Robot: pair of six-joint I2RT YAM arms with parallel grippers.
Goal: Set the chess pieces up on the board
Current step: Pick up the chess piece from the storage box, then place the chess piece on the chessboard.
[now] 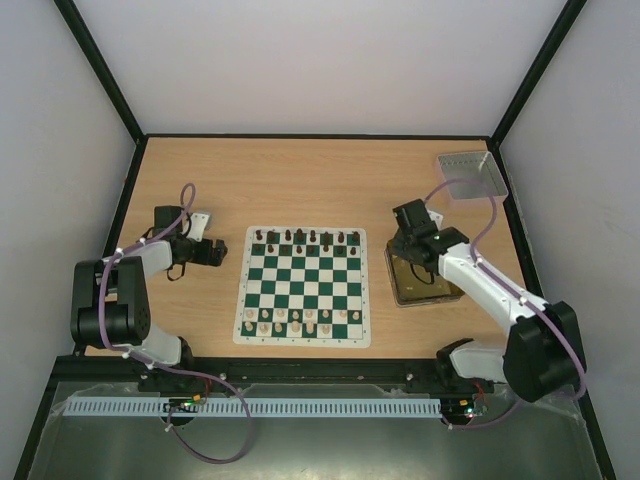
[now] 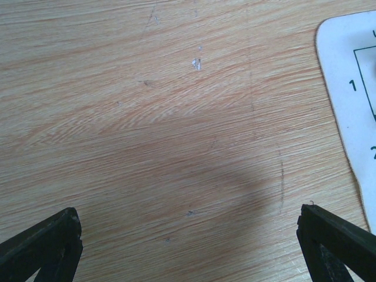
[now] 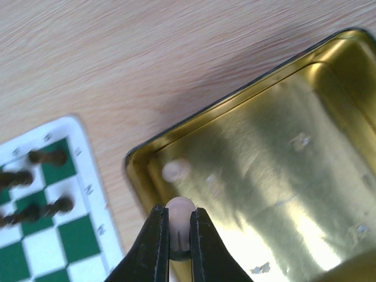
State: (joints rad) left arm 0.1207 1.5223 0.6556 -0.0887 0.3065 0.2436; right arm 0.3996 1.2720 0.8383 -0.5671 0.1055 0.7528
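A green-and-white chessboard (image 1: 302, 286) is seen lying flat in the middle of the wooden surface (image 1: 300, 180). Dark chess pieces (image 1: 300, 238) are lined up along its far edge, and cream chess pieces (image 1: 296, 320) are ranged over the two rows at its near edge; their exact number cannot be counted at this size.

Just to the right of the board, apart from it, a gold metal tin (image 3: 305, 176) is set on the surface. Farther back, near the right wall, a grey square tray (image 1: 470, 176) is seen.

The right fingers (image 3: 154, 249) are closed on a single cream piece (image 3: 180, 218) with a rounded head, which is held upright between them. The piece is held above the tin at the corner nearest the board, close to the tin's wall. Its base does not touch the tin's floor. A pale reflection is visible on the shiny floor just beyond it. In the right wrist view, a corner of the board with several dark pieces is seen to the left of the tin.

The left fingers (image 2: 47, 247) are spread wide, with nothing between them, and are held low over bare wood left of the board, whose white border shows at the right edge of the left wrist view.
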